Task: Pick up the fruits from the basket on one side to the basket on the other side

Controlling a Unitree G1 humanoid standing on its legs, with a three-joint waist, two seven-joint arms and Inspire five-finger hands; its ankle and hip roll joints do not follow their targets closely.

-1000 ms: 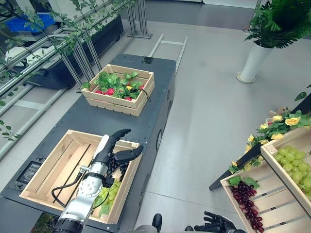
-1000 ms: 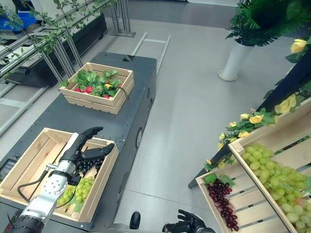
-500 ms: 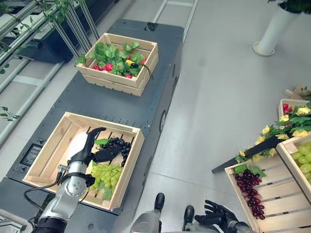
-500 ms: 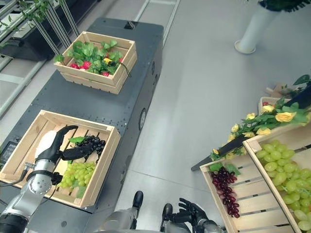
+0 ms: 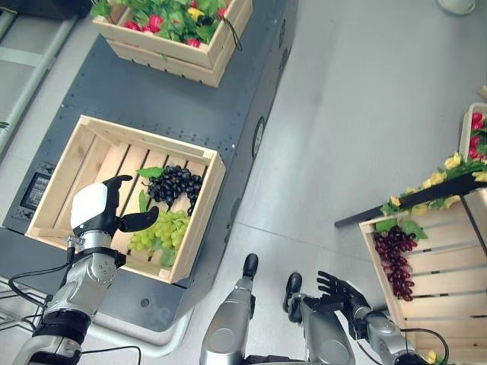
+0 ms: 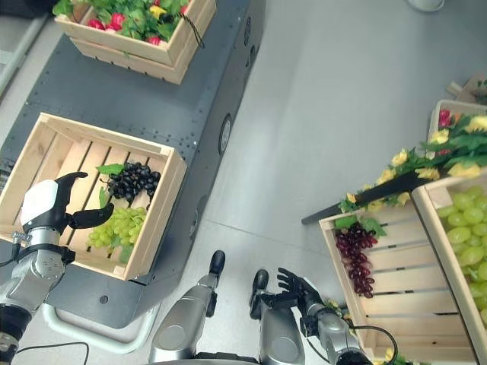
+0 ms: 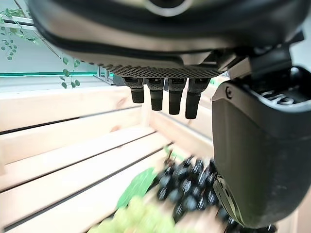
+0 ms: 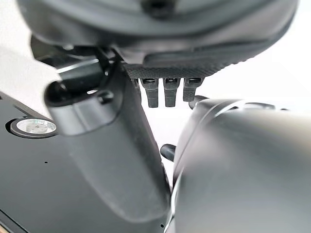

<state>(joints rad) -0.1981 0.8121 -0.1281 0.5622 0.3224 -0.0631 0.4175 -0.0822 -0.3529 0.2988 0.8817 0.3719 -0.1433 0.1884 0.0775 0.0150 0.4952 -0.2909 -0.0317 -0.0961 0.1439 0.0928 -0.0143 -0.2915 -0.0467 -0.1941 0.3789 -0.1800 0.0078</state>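
Note:
A wooden crate [image 5: 144, 135] on the dark cart holds a bunch of black grapes [image 5: 176, 185] and a bunch of green grapes [image 5: 158, 230]. My left hand [image 5: 95, 213] hovers over the crate's near left part, open, just left of the green grapes and holding nothing. In the left wrist view the black grapes [image 7: 189, 187] lie beyond and below its fingers. My right hand [image 5: 342, 293] hangs low over the floor, open and empty. At the right a slatted crate [image 5: 441, 258] holds dark red grapes [image 5: 392, 255].
A second crate [image 5: 171, 15] with red fruit and green leaves stands at the cart's far end. Another crate of green grapes [image 6: 464, 236] sits at the far right, with yellow flowers [image 6: 449, 152] above it. Grey floor separates cart and right crates.
The camera has tilted down. My left hand has drawn back from over the black grapes toward the crate's near left; both bunches stay in the crate. The right hand stays low.

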